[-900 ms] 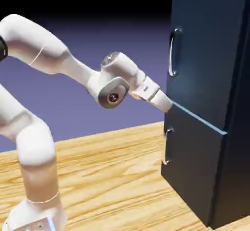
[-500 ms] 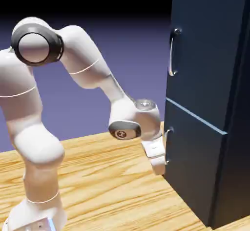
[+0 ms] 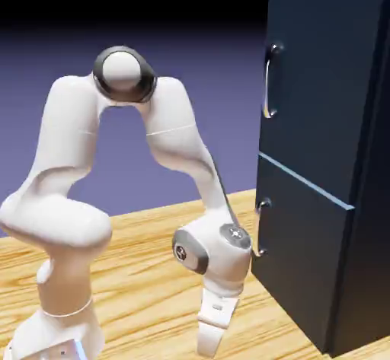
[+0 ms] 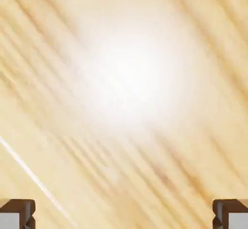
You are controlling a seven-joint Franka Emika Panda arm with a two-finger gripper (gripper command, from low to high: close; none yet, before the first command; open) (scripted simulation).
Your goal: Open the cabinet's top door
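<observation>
Two-finger gripper (image 4: 124, 214) spread wide, empty, low over wood. Upright curved silver bar handle (image 3: 266, 84) lay well above, toward the exterior view's right.

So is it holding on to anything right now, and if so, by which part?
Nothing is held: the gripper is open, with only bare wooden tabletop showing between its fingertips.

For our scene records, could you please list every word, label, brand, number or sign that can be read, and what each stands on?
No readable text shows.
The arm's joint caps and the flange above the gripper carry small dark marks, too small to read.
The cabinet shows no lettering.
</observation>
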